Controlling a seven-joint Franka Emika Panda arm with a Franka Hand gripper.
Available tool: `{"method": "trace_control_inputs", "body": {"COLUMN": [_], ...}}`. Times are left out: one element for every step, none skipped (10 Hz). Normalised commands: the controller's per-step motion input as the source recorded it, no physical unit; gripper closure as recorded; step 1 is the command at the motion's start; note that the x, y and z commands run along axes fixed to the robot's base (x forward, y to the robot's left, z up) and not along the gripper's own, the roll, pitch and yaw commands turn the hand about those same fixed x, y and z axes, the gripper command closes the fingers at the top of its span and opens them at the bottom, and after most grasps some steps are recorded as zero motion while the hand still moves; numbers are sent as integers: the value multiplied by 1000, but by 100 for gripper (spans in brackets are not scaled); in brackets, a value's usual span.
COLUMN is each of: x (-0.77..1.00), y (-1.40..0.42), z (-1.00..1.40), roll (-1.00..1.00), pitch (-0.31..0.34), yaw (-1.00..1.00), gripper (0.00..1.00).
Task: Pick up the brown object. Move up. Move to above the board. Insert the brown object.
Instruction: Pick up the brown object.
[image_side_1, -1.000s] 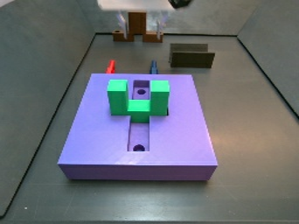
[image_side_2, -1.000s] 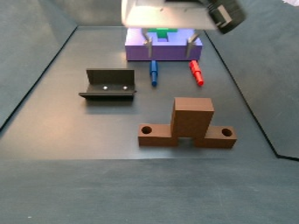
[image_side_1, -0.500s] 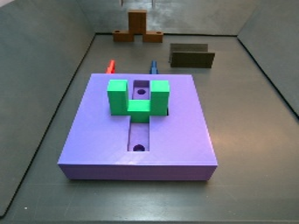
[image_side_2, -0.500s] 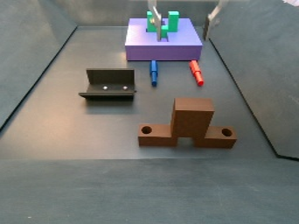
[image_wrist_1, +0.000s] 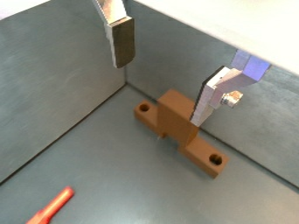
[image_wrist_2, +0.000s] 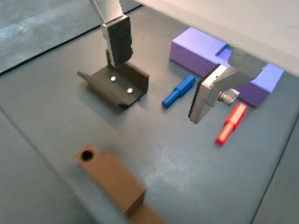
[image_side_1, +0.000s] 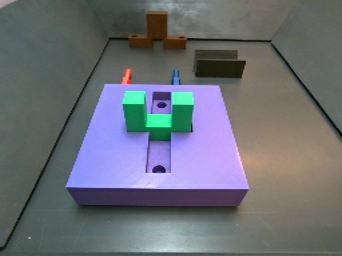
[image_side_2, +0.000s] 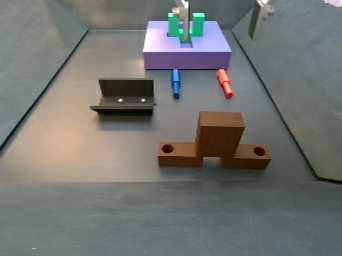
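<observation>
The brown object (image_side_2: 214, 140) is an orange-brown T-shaped block standing on the floor, also seen in a side view (image_side_1: 158, 30). In one wrist view it lies well below my gripper (image_wrist_1: 166, 68), partly behind one finger (image_wrist_1: 214, 94), and in the other it shows near the picture's edge (image_wrist_2: 111, 179). My gripper (image_wrist_2: 162, 70) is open and empty, high above the floor. Only the fingertips show at the top edge of a side view. The purple board (image_side_1: 201, 150) carries a green U-shaped block (image_side_1: 158, 110), and its far end shows too (image_side_2: 187, 55).
The dark fixture (image_side_2: 123, 95) (image_side_1: 219, 65) stands on the floor between the board and the brown object, (image_wrist_2: 117, 86). A blue peg (image_side_2: 175, 82) and a red peg (image_side_2: 225, 82) lie beside the board. Grey walls enclose the floor.
The gripper has risen, open, and left one side view. The objects on the floor have not moved.
</observation>
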Motion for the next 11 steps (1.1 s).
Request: {"method": "trace_control_inputs", "body": {"x": [-49,-60,-140,-149,-26,0,106,194,157,46,0], "y": [614,614,600,540,234,66,0,94,114,23,0], "z": [-794,-789,-686,-494,-343,-206,-143,-297,-337,-349,-277], "roll": [131,159,191,159,90,0,0,0,4,0,0], "pitch": [0,0,-30,-23,-9,0,0,-1,-24,-37,-53], "yaw": [-380,-357,-317,-209,0,57,189,280,251,131,0], "gripper": [0,0,0,0,0,0,0,0,0,0,0]}}
